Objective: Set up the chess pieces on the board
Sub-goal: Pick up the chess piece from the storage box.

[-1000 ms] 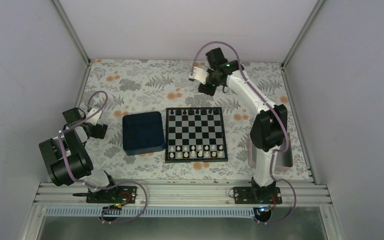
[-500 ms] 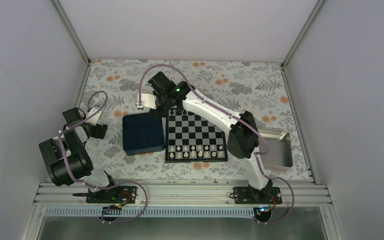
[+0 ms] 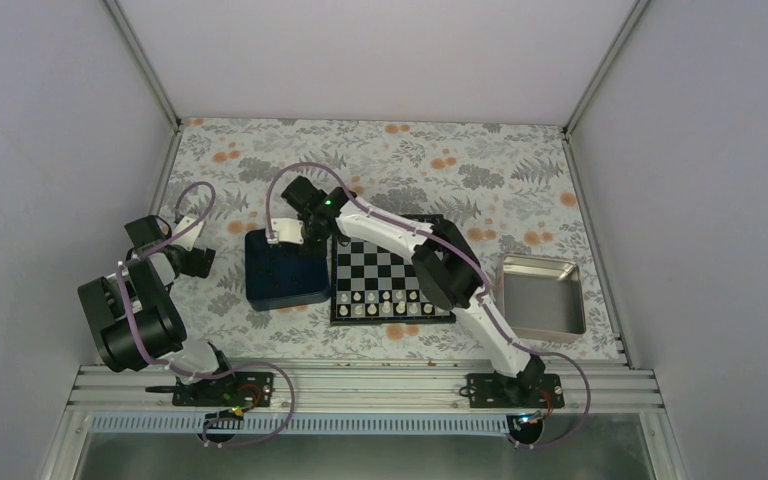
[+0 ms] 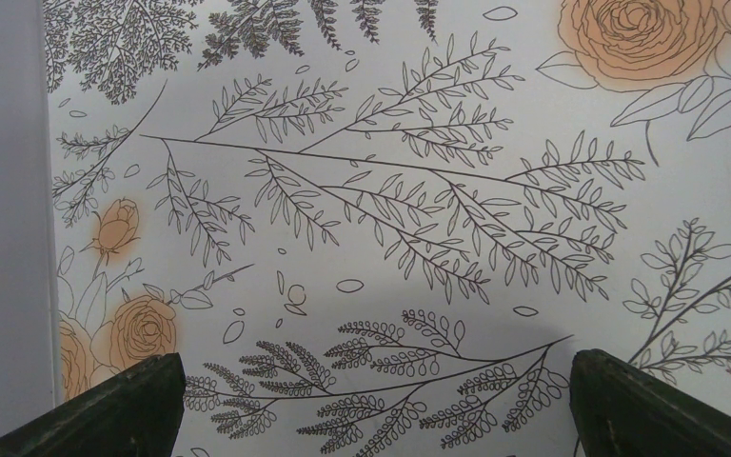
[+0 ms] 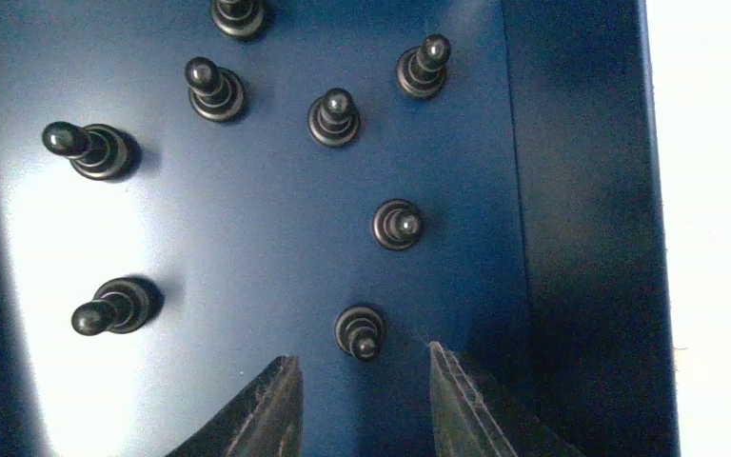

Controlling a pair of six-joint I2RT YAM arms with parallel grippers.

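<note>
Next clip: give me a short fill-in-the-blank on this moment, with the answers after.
1. The right gripper hangs over the ___ tray.
2. Its jaws are ___, holding nothing.
3. The pieces in that tray are all ___.
4. The metal tray lies ___ of the board.
Missing words: blue; open; black; right.

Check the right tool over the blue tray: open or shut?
Open. Right wrist view: fingers of the right tool stand apart over the blue tray, a black pawn just ahead of the gap.
</note>
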